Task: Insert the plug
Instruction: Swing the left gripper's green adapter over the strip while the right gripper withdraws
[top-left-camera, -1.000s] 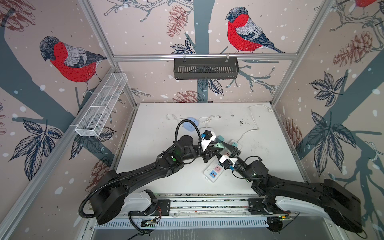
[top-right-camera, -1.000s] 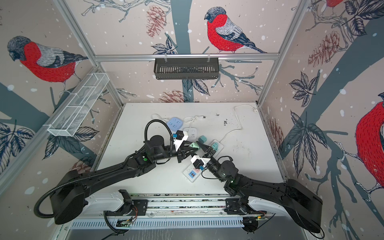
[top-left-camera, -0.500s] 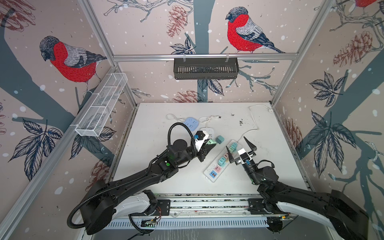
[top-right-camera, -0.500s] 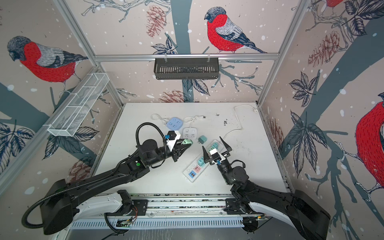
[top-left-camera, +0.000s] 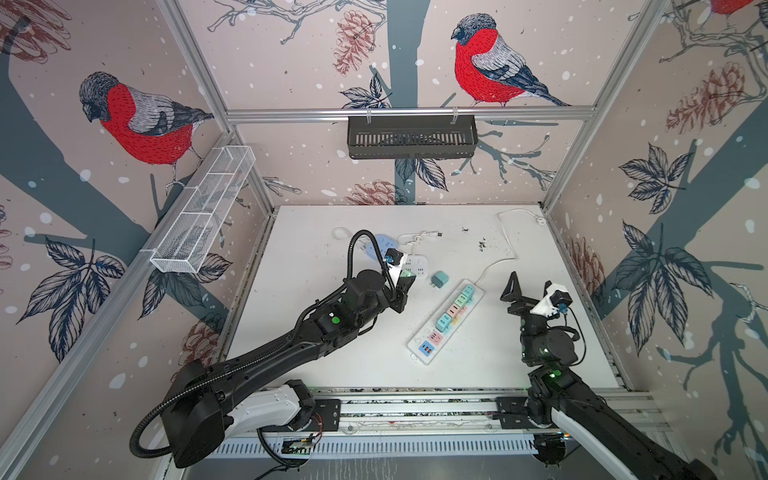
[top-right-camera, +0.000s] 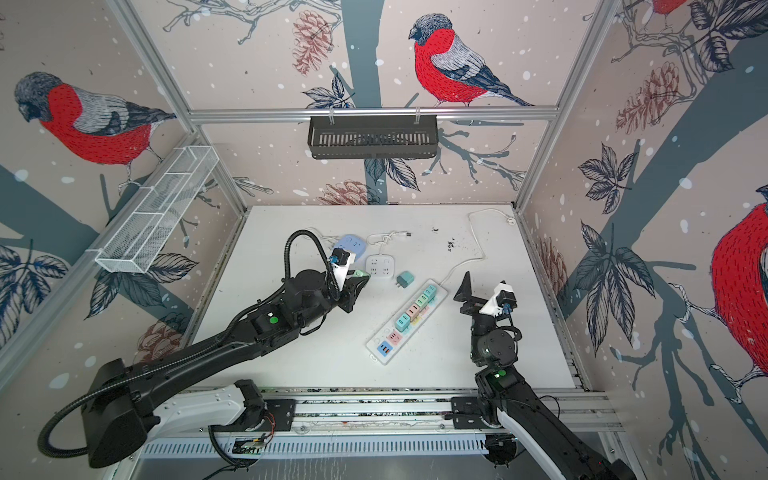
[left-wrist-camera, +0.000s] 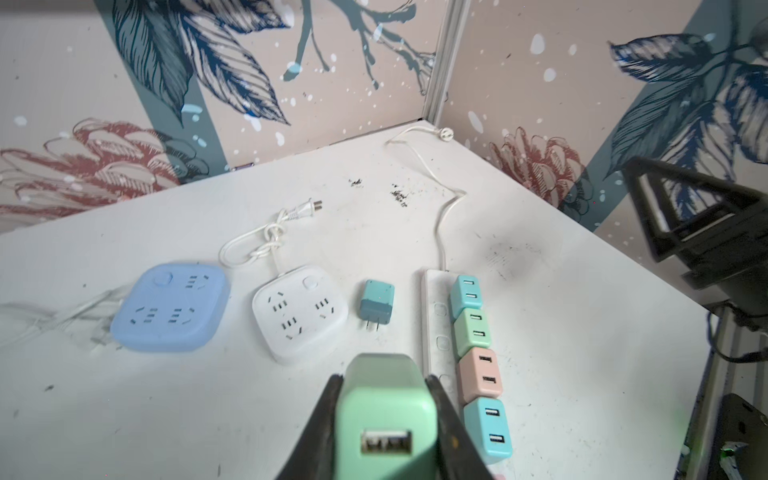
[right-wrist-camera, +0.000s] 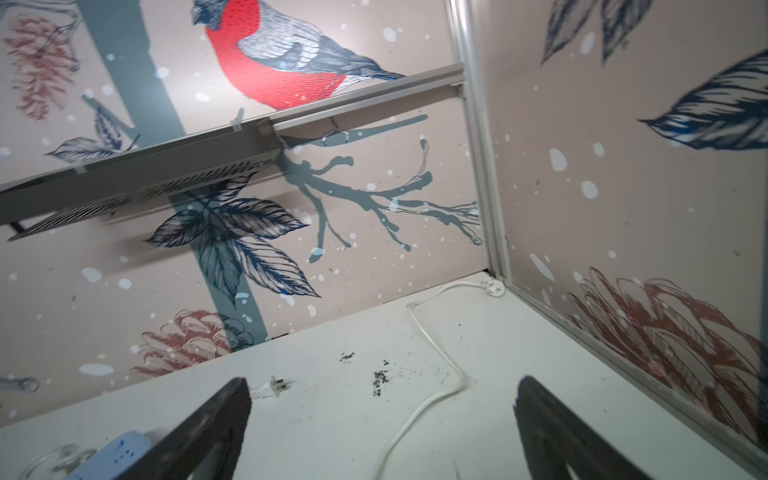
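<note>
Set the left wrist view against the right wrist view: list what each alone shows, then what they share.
Left wrist only: the left gripper shut on the green plug, the white socket, the loose teal plug, the power strip. Right wrist only: the black wall basket, the bird print. Both: the blue socket, the long white cord, the open right gripper.

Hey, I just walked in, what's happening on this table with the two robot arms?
The left gripper is shut on a mint green plug, held above the table beside the white power strip, which already carries a row of chargers. The right gripper is open and empty, raised to the strip's other side. A teal charger lies loose on the table. The green plug is not inserted yet.
</note>
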